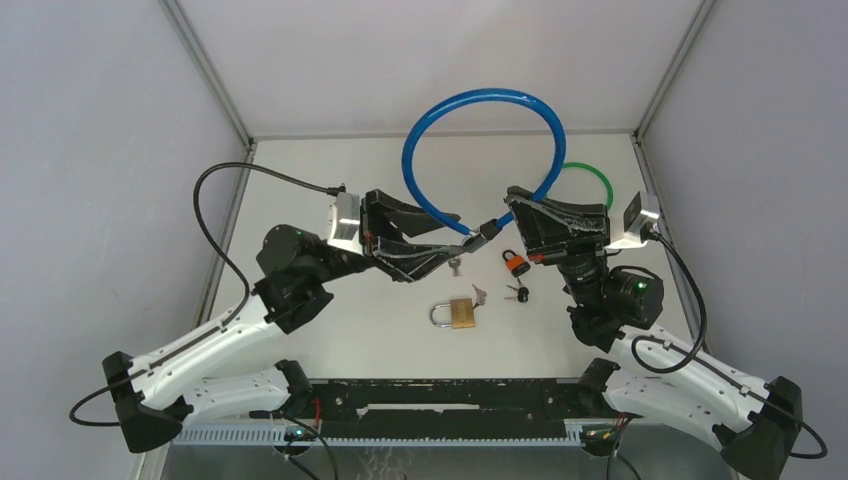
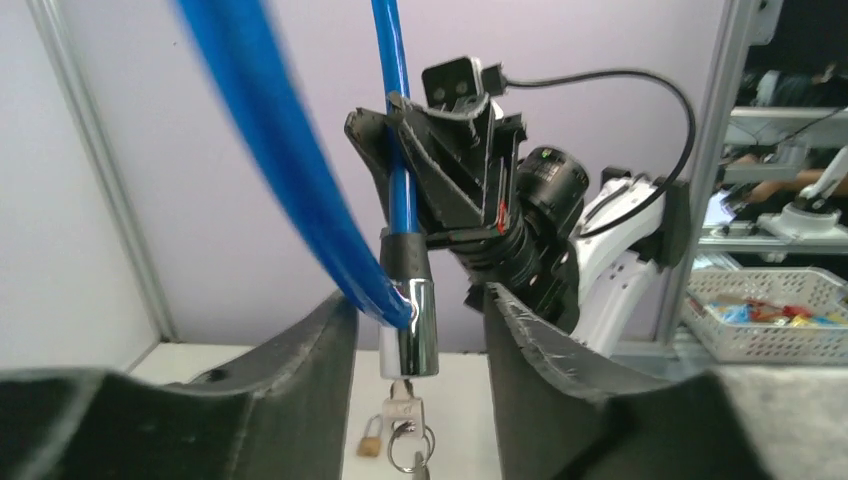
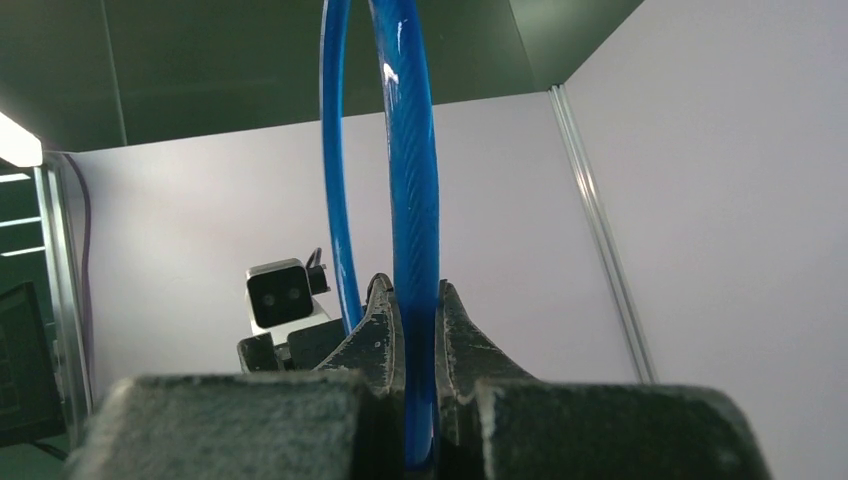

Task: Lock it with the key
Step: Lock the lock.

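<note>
L gripper released round lock barrel; R gripper clenches blue cable. Key at 6 o'clock: prob. pinch, turn next.

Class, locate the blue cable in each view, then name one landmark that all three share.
Top external: blue cable forms a big loop, upper centre, above both arms.
Left wrist: thick band from top left down to centre.
Right wrist: tall arch, centre.
Landmark: right claw clamped on it.

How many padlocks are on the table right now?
2. A brass padlock at the middle of the table, and a small orange padlock just beyond it to the right. More may be hidden.
</note>
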### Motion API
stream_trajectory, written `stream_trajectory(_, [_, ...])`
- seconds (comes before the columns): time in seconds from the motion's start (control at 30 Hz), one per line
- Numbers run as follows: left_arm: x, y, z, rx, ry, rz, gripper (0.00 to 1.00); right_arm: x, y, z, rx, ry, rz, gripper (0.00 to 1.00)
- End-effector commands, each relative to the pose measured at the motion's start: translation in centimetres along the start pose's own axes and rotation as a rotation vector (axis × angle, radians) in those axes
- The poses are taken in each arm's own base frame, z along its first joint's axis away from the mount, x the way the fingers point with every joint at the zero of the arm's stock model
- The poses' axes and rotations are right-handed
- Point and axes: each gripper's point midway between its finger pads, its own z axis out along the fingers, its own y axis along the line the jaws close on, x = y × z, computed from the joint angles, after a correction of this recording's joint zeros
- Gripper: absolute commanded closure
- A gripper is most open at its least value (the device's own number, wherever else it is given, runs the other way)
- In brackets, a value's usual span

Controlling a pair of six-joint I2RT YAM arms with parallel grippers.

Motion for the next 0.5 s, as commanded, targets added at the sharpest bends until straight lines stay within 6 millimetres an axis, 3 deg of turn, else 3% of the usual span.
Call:
stream_trajectory(0.0, [-2.3,0.0,-0.7,-0.012,-0.025,0.084,0.41,-2.0,0.3,-0.1,0.019,-0.056,-0.023,1.0])
stream_trajectory(0.1, [-2.2,1.0,-1.6,-0.052,0.019,0.09,0.23,-2.6,0.3,-0.3,0.025,-0.063,-0.043,1.0])
stream_trajectory(0.23, [-0.5,1.2,-2.7,-0.042,0.108,0.102,0.01,-3.1,0.8,-0.2,0.009,-0.087,-0.006,1.0])
stream_trajectory(0.33, [1.4,-0.2,-2.8,0.05,0.139,0.041,0.0,-2.8,1.0,0.2,-0.007,-0.102,0.019,1.0])
stream_trajectory(0.47, [1.1,-0.6,-1.2,0.097,0.091,-0.016,0.04,-2.1,1.0,0.8,-0.023,-0.11,0.04,1.0])
